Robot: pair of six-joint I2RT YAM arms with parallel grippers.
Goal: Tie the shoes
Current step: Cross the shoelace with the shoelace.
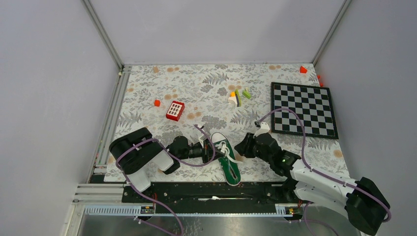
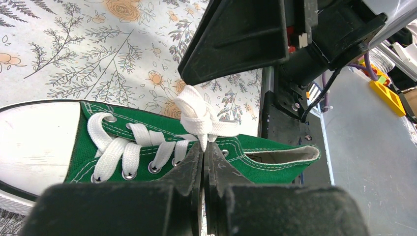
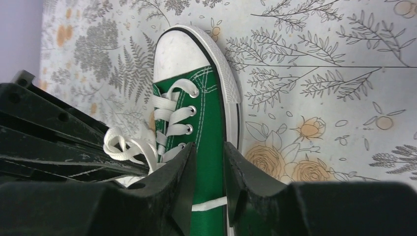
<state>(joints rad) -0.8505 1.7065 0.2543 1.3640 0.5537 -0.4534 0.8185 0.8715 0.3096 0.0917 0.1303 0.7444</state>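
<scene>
The green sneaker [image 1: 227, 160] lies near the table's front edge, toe pointing away from the arms. My left gripper [image 1: 208, 150] reaches it from the left and is shut on a white lace loop [image 2: 199, 118] above the tongue; the jaws [image 2: 203, 147] pinch the lace with no gap. My right gripper [image 1: 244, 148] hovers at the shoe's right side. In the right wrist view its jaws [image 3: 209, 147] stand a little apart over the green canvas [image 3: 209, 118], and a lace strand [image 3: 210, 203] crosses the gap lower down without being pinched.
A red-and-white keypad block [image 1: 175, 110], a small red cube [image 1: 157, 103] and a cluster of coloured blocks [image 1: 238, 96] lie farther back. A chessboard [image 1: 303, 108] lies at the right. The black base rail [image 1: 206, 192] runs just behind the heel.
</scene>
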